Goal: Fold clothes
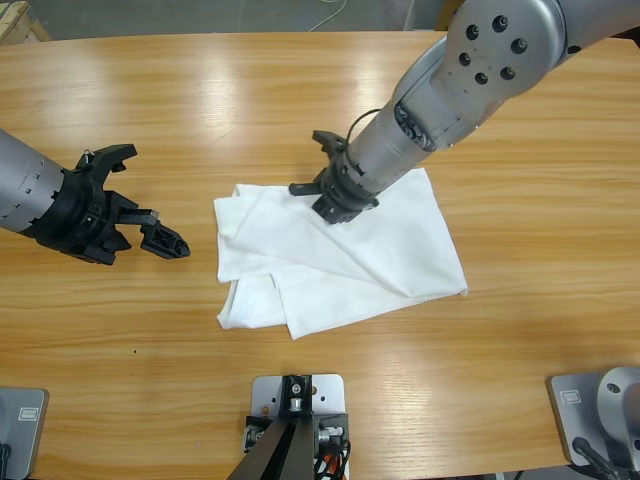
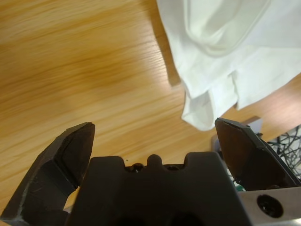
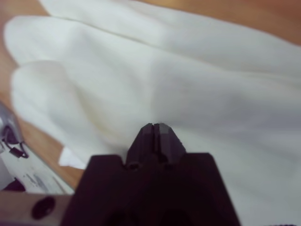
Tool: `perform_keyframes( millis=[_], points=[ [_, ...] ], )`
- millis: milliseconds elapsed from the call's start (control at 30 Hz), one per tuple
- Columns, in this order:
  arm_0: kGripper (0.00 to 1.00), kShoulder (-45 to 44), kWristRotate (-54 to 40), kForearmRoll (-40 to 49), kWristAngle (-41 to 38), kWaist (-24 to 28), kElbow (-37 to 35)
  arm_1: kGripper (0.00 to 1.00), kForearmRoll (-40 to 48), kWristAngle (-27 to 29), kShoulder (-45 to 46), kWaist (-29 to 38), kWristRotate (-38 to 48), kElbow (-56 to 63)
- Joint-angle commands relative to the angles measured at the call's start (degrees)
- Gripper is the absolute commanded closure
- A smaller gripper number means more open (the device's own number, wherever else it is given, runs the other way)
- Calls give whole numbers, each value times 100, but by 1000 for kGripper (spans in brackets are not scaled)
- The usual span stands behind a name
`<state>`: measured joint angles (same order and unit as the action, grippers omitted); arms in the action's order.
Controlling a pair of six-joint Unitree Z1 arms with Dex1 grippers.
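T-shirt (image 1: 340, 255) folded, rumpled, mid wooden table (image 1: 200, 90); grey floor beyond.

High view: looks straight down from above on the table (image 1: 150, 330), both arms and the whole shirt (image 1: 400, 240).
Left wrist view: low, tilted down over bare wood, near the shirt (image 2: 211, 42) edge.
Right wrist view: very close above the shirt (image 3: 211, 94).
Shared: the shirt, in all three.
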<state>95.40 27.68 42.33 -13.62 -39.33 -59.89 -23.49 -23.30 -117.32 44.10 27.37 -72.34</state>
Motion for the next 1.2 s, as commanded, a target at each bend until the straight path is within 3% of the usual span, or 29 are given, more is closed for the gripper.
perform_keyframes(
  millis=[33, 567, 967, 1067, 1200],
  points=[
    [9, -13, 36, -67, -158, 30, 259, 1000, -49, 50, 635, 184, 77, 152],
    [9, -94, 36, -67, -155, 30, 359, 1000, -124, -134, 487, 287, 149, 199],
    [9, -14, 38, -120, -158, 30, 338, 1000, -122, -222, 786, 1430, 696, 240],
    [9, -43, 41, -115, -158, 30, 343, 1000, -70, -106, 723, 1558, 699, 234],
    [0, -104, -15, -115, -158, 32, 370, 1000, -386, 463, 1482, 1527, 312, 150]
  ],
)
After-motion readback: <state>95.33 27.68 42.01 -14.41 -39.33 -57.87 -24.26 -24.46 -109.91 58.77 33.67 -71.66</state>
